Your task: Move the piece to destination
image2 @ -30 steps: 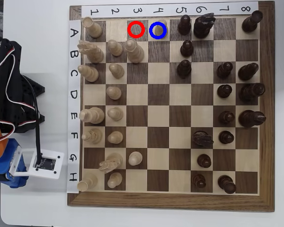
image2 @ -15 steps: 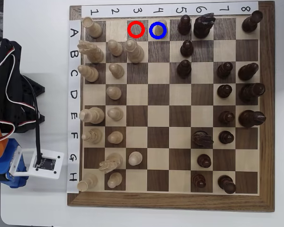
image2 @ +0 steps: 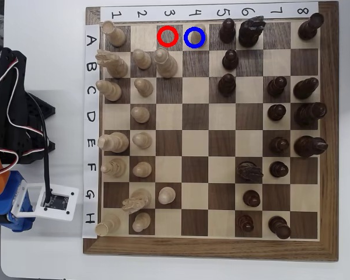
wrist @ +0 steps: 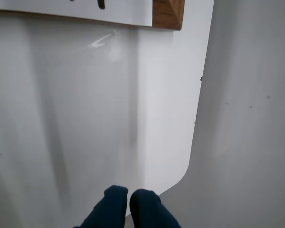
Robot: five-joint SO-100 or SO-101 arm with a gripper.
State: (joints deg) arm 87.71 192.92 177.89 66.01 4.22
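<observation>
The pawn (image2: pixel 196 37) already stands inside the blue ring (image2: pixel 195 37) — the move looks done. The gripper (wrist: pixel 128 197), closed and empty, sits off the board (image2: pixel 210 248) — only parking remains.

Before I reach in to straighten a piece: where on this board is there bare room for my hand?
Widest bare patch: the middle of the board, between the pale pawns on the overhead view's left and the dark pieces on its right. Crowded: both side columns and the top row beside the blue ring.
</observation>
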